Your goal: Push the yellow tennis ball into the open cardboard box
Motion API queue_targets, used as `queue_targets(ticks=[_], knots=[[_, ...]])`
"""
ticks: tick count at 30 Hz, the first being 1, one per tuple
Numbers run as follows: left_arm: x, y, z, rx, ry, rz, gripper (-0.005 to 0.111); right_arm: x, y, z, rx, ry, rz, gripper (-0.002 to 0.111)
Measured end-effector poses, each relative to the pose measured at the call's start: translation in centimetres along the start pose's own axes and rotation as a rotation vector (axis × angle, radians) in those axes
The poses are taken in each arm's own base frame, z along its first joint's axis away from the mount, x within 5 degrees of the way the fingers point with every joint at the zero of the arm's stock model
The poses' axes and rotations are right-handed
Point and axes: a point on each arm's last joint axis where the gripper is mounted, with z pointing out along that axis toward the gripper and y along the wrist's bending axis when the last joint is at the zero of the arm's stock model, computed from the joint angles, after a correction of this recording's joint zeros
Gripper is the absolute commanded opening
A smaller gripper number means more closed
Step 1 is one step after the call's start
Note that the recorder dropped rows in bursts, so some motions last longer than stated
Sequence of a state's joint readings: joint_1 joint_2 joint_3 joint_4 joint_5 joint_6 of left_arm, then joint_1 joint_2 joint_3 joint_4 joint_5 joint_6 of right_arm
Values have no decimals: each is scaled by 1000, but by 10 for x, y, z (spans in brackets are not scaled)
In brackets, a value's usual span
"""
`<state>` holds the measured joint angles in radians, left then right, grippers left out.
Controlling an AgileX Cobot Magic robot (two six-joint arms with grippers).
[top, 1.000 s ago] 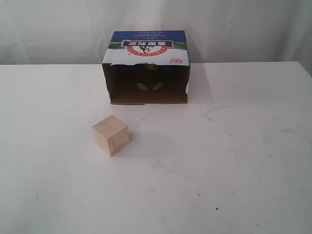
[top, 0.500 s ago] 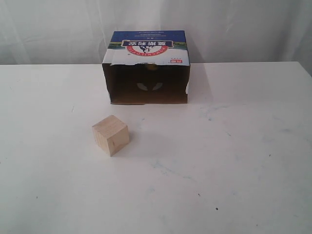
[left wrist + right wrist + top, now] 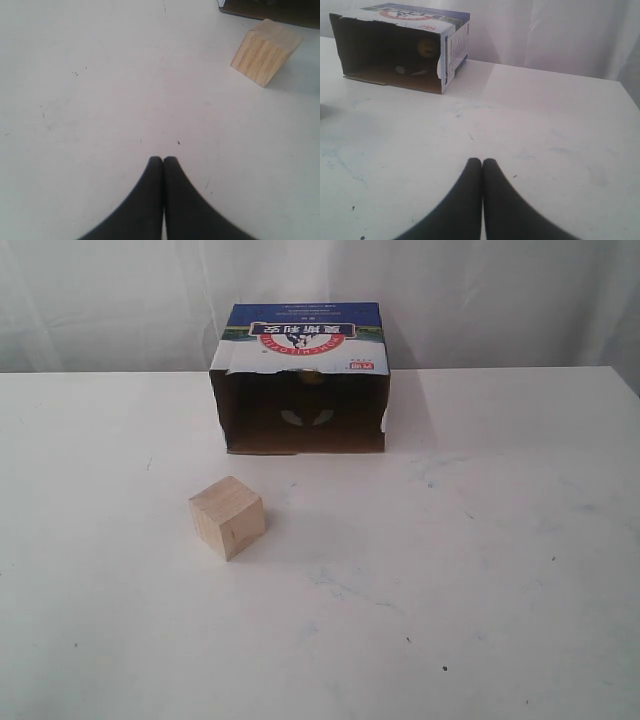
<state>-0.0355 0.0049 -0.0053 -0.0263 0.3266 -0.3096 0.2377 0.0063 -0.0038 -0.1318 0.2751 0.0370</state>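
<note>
White table (image 3: 500, 590): flat, matte, spanning the exterior view from 9 to 3 o'clock. Faint bluish smears (image 3: 437, 466) at 3 o'clock, dark specks (image 3: 445, 669) toward 5 o'clock. White pleated curtain (image 3: 120, 300) behind at 12 o'clock. Lighting even, shadows soft.

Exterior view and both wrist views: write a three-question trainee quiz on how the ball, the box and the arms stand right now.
1. True or false: the yellow tennis ball lies out on the table, outside the open cardboard box.
2. What stands on the table in front of the box's opening, apart from it? A) a wooden cube B) a mug C) a second ball
3. Fill in: in both wrist views the jaws are ____.

Key
1. False: the ball sits deep inside the box.
2. A
3. shut
</note>
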Motion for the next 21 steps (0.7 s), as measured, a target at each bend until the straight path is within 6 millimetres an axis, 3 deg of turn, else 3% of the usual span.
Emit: queue_targets(ticks=[21], knots=[[0,1,0,-8,-1,56,0,0,0,0,0,0,0,0]])
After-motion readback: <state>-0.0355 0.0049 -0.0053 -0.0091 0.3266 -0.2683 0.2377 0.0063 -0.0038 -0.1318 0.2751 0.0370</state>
